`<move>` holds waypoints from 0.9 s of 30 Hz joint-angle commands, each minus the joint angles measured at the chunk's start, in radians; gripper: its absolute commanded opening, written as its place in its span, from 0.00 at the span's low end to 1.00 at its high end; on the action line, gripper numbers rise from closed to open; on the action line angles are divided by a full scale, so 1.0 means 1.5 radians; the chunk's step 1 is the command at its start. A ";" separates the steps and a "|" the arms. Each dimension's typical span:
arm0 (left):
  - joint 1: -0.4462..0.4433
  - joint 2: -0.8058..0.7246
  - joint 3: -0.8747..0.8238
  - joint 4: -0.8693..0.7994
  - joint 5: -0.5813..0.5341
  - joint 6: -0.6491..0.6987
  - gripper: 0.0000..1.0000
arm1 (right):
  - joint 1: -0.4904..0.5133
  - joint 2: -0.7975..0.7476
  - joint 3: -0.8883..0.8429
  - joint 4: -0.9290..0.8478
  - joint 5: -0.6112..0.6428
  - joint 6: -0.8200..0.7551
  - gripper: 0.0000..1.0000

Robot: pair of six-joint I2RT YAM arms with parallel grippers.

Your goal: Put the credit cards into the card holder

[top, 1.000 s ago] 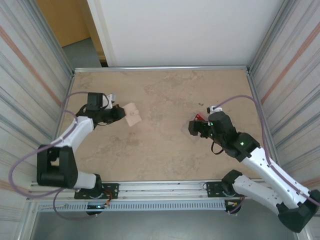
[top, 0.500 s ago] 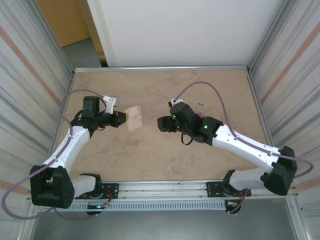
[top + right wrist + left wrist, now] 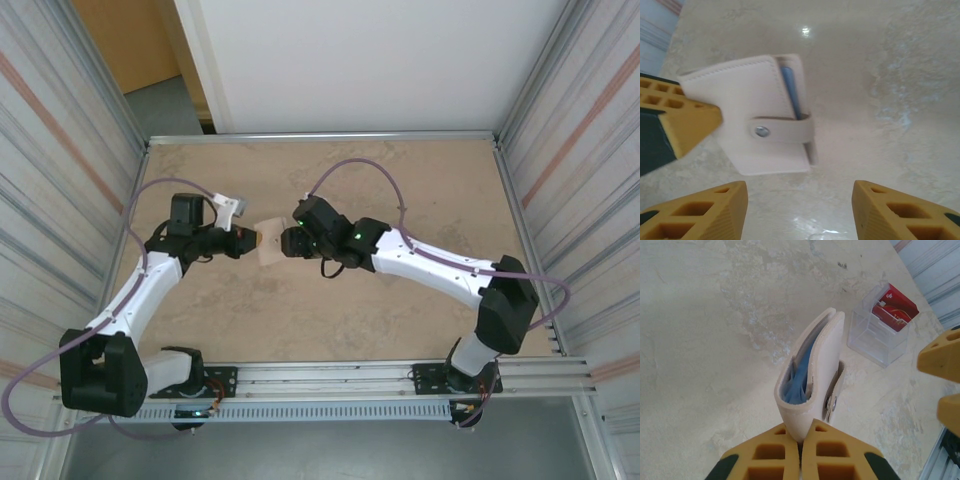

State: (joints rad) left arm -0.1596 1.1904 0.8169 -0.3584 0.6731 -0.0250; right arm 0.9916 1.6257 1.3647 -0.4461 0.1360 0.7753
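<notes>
Over the left half of the desk (image 3: 400, 170), the left gripper (image 3: 800, 436) is clamped on the folded spine of the card holder (image 3: 812, 365) and holds the beige wallet up off the surface, open edge pointing away, its pale blue inner pockets (image 3: 797, 382) showing between the covers. The holder's snap tab (image 3: 782, 132) is fastened across its edge, so the wallet looks closed. Just to the right, the right gripper (image 3: 799, 205) faces the holder with its jaws apart and nothing between them, near the wallet but not touching it. Farther right on the desk stands a clear plastic case (image 3: 872, 337), and the red credit cards (image 3: 895, 302) sit inside it, well apart from the wallet. Judged from this, the task is at an early stage: the holder is lifted and presented, but no card is seen in it. Left to do, it appears, are unsnapping the tab, opening the covers, fetching the cards from the case and sliding them into the pockets.
</notes>
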 commanded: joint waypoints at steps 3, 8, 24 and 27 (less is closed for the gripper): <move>-0.015 0.011 0.019 -0.013 0.013 0.016 0.00 | 0.005 0.042 0.052 -0.001 -0.042 0.059 0.48; -0.021 0.019 0.020 -0.013 0.005 0.026 0.00 | -0.001 0.076 0.074 -0.007 -0.037 0.108 0.43; -0.029 0.026 0.020 -0.011 0.012 0.025 0.00 | -0.020 0.142 0.074 0.041 -0.102 0.162 0.36; -0.030 0.026 0.021 -0.012 0.012 0.025 0.00 | -0.024 0.149 0.070 0.044 -0.109 0.167 0.36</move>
State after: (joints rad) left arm -0.1978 1.2278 0.8169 -0.3698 0.6704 -0.0132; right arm 0.9680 1.8309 1.4479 -0.3878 -0.0093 0.9951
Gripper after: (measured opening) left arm 0.062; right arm 0.363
